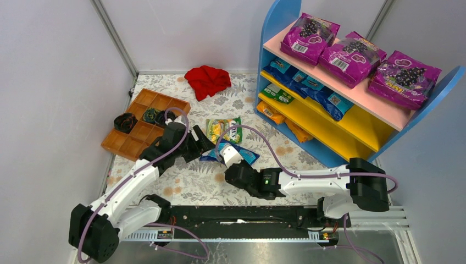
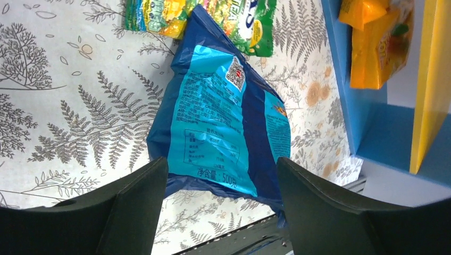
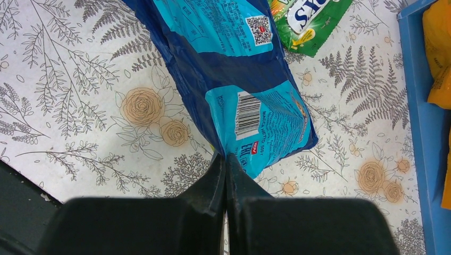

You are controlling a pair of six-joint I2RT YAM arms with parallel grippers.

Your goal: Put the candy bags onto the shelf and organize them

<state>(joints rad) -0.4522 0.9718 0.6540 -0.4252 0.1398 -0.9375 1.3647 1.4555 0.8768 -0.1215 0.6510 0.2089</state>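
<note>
- a blue candy bag [image 1: 250,155] lies on the flowered worktop [image 1: 181,187], in front of the shelf [image 1: 277,33] and near its open side, between the two arms.
- the right fingers [image 3: 226,175] are clenched flat together on the bag's end seam, beside the barcode; that end looks slightly raised.
- the left fingers [image 2: 138,202] are spread wide, one on each side of the bag's other end, not gripping it.
- the bag looks light, glossy and slippery, with soft, shifting contents. held by one seam it would likely sag and swing, so the flat crimped seam seems a safer hold than the puffy middle.
- a green candy bag [image 1: 224,130] lies touching it, also in front of the shelf.
- the shelf's lowest board holds orange bags [image 1: 275,114]. its yellow middle board shows bare room toward the end nearest the arms, and the blue side panel's edge must be cleared.
</note>
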